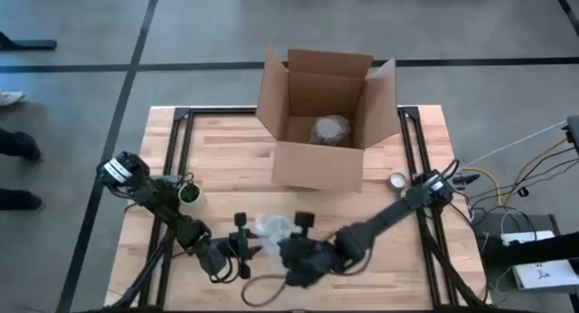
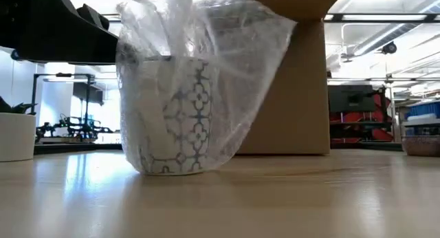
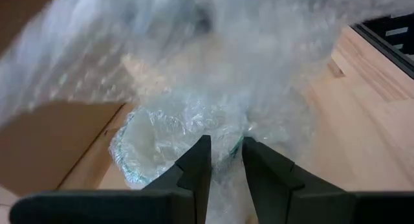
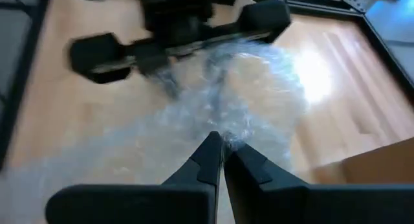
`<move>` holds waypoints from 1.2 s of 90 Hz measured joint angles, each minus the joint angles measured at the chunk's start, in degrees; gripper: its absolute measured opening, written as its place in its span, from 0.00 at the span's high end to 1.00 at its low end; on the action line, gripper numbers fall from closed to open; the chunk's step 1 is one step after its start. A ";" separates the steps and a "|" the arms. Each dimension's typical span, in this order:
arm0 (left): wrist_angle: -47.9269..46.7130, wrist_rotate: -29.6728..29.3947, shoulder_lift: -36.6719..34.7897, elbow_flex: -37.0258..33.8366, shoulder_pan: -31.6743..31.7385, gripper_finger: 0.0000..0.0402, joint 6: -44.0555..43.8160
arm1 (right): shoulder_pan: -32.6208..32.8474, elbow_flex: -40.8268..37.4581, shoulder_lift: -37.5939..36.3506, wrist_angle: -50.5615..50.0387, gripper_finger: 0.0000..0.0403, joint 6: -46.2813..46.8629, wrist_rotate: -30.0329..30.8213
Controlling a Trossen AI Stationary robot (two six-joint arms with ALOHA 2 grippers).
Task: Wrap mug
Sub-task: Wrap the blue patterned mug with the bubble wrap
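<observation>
The mug (image 2: 180, 117), white with a blue-grey pattern, stands upright on its base on the table, draped in clear bubble wrap (image 2: 206, 52). In the high view the wrapped mug (image 1: 271, 228) sits near the table's front edge between both grippers. My left gripper (image 1: 253, 246) comes from the left and is shut on the wrap beside the mug's rim (image 3: 139, 143). My right gripper (image 1: 286, 248) comes from the right and is shut on the wrap too. My left gripper pinches a bunched part of the bubble wrap (image 3: 226, 143) between its two fingers, just beside the mug's rim. The fingers slant down from the table's left side. The wrap rises loosely over the mug. My right gripper pinches a gathered fold of the bubble wrap (image 4: 228, 138) at its fingertips, coming from the table's right side. The wrap spreads out slack from the hold toward the left gripper.
An open cardboard box (image 1: 326, 114) stands at the table's far middle with a wrapped thing (image 1: 330, 130) inside. A tape roll (image 1: 396, 180) lies to the right of the box. A small round green thing (image 1: 188, 194) sits at the left. A cable loops at the front edge (image 1: 262, 290).
</observation>
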 joint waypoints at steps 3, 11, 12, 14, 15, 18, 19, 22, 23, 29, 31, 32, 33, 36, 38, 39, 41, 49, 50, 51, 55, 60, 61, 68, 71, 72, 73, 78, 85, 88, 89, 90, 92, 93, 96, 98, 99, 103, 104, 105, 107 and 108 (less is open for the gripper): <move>0.00 0.01 0.00 0.00 0.00 0.81 -0.01 | -0.71 -0.09 0.01 0.00 1.00 -0.35 -0.66; 0.00 0.04 0.00 0.00 0.00 0.81 0.00 | -2.56 -0.59 0.08 0.14 1.00 -1.37 -2.71; 0.00 0.05 0.00 0.00 0.00 0.81 0.00 | -2.77 -0.63 0.16 0.14 1.00 -1.36 -2.91; 0.00 0.07 0.00 0.00 0.00 0.81 0.02 | -3.14 -0.75 0.27 0.18 1.00 -1.41 -3.11; 0.00 0.07 0.00 0.00 0.00 0.81 0.04 | -3.31 -0.84 0.34 0.20 1.00 -1.42 -3.16; 0.00 0.16 0.00 0.00 0.00 0.81 0.21 | -3.86 -0.94 0.71 0.02 1.00 -1.49 -3.33; 0.00 0.23 0.00 0.00 0.00 0.81 0.26 | -4.04 -0.96 0.83 0.01 1.00 -1.54 -3.35; 0.00 0.36 0.00 0.00 0.00 0.81 0.32 | -4.55 -1.02 1.20 0.05 1.00 -1.81 -3.76; 0.00 0.39 0.00 0.00 0.00 0.81 0.33 | -4.70 -1.05 1.29 0.06 1.00 -1.89 -4.00; 0.00 0.43 0.00 0.00 0.00 0.81 0.37 | -5.69 -1.05 2.33 0.45 1.00 -2.21 -6.00; 0.00 0.44 -0.03 0.00 0.00 0.81 0.38 | -6.01 -1.05 2.62 0.50 1.00 -2.23 -6.73; 0.00 0.44 -0.04 0.00 0.00 0.81 0.41 | -6.14 -1.05 2.77 0.47 1.00 -2.23 -7.10; 0.00 0.44 -0.06 0.00 0.00 0.81 0.45 | -6.28 -1.05 2.94 0.44 1.00 -2.23 -7.50; -0.02 0.50 -0.16 0.00 0.00 0.81 0.57 | -6.73 -1.05 3.64 0.44 1.00 -2.25 -8.93; -0.02 0.54 -0.17 0.00 0.00 0.81 0.64 | -7.03 -1.05 4.03 0.48 1.00 -2.25 -9.89; -0.02 0.54 -0.19 -0.01 0.00 0.81 0.66 | -7.16 -1.05 4.22 0.45 1.00 -2.25 -10.31; -0.04 0.54 -0.31 -0.02 0.00 0.81 0.69 | -7.38 -1.05 4.64 0.30 1.00 -2.22 -11.07; -0.23 0.90 -0.90 -0.05 0.00 0.81 0.95 | -8.25 -1.06 6.08 0.09 1.00 -2.18 -13.97; -0.24 0.94 -0.99 -0.07 0.00 0.81 1.04 | -8.33 -1.05 6.23 0.09 1.00 -2.17 -14.27; -0.26 0.99 -1.09 -0.08 -0.01 0.81 1.20 | -8.42 -1.05 6.39 0.12 1.00 -2.18 -14.53; -0.52 1.31 -1.67 -0.11 -0.07 0.81 1.73 | -8.72 -1.05 6.66 0.12 1.00 -2.16 -15.33; -0.78 1.69 -2.39 -0.16 -0.07 0.81 2.39 | -8.99 -1.05 6.67 -0.43 1.00 -1.95 -15.54; -0.94 1.74 -2.57 -0.17 -0.07 0.81 2.45 | -9.06 -1.05 6.67 -0.55 1.00 -1.96 -15.55; -1.31 2.18 -3.95 -0.26 -0.04 0.81 3.47 | -9.67 -1.05 6.67 -1.05 1.00 -1.79 -15.77; -1.20 2.69 -4.48 -0.26 -0.04 0.81 4.00 | -9.99 -1.05 6.67 -1.30 1.00 -1.79 -15.86; -1.16 2.95 -4.64 -0.26 -0.04 0.81 4.23 | -10.11 -1.05 6.67 -1.40 1.00 -1.78 -15.92; -1.12 3.10 -4.80 -0.26 -0.05 0.81 4.45 | -10.25 -1.05 6.67 -1.49 1.00 -1.78 -15.99; -1.03 3.04 -5.45 -0.26 -0.11 0.81 5.26 | -10.99 -1.05 6.67 -1.88 1.00 -1.76 -17.05; -0.65 2.97 -6.10 -0.26 -0.11 0.81 6.43 | -12.02 -1.37 6.67 -1.87 1.00 -1.75 -19.44; -0.58 2.91 -6.30 -0.24 -0.11 0.81 6.71 | -12.38 -1.75 6.67 -1.67 1.00 -1.71 -20.22; -0.57 2.91 -6.38 -0.24 -0.11 0.81 6.78 | -12.48 -1.86 6.67 -1.67 1.00 -1.71 -20.42; -0.58 2.91 -6.49 -0.24 -0.11 0.81 6.86 | -12.58 -1.97 6.67 -1.67 1.00 -1.70 -20.61; -0.61 2.91 -6.73 -0.24 -0.13 0.81 7.02 | -12.75 -2.20 6.65 -1.57 1.00 -1.66 -20.90; -0.61 2.92 -6.88 -0.24 -0.15 0.81 7.11 | -12.82 -2.29 6.65 -1.55 1.00 -1.64 -21.00; -0.62 3.03 -7.48 -0.24 -0.17 0.81 7.32 | -12.99 -2.52 6.63 -1.58 1.00 -1.65 -21.27; -0.51 3.17 -7.86 -0.24 -0.17 0.81 7.48 | -13.02 -2.62 6.63 -1.62 1.00 -1.67 -21.30; -0.44 3.23 -8.07 -0.23 -0.17 0.81 7.63 | -13.03 -2.66 6.63 -1.64 1.00 -1.68 -21.31; -0.21 3.33 -8.81 -0.22 -0.26 0.81 8.36 | -13.04 -2.69 6.63 -1.68 1.00 -1.74 -21.32; -0.19 3.34 -8.98 -0.21 -0.26 0.81 8.60 | -13.04 -2.69 6.63 -1.67 1.00 -1.77 -21.31; -0.18 3.34 -9.16 -0.20 -0.26 0.81 8.85 | -13.04 -2.70 6.63 -1.67 1.00 -1.80 -21.31; -0.20 3.31 -9.49 -0.20 -0.26 0.81 9.39 | -13.02 -2.71 6.63 -1.66 1.00 -1.90 -21.32; -0.20 3.30 -9.62 -0.20 -0.26 0.81 9.68 | -13.01 -2.71 6.63 -1.67 1.00 -1.94 -21.33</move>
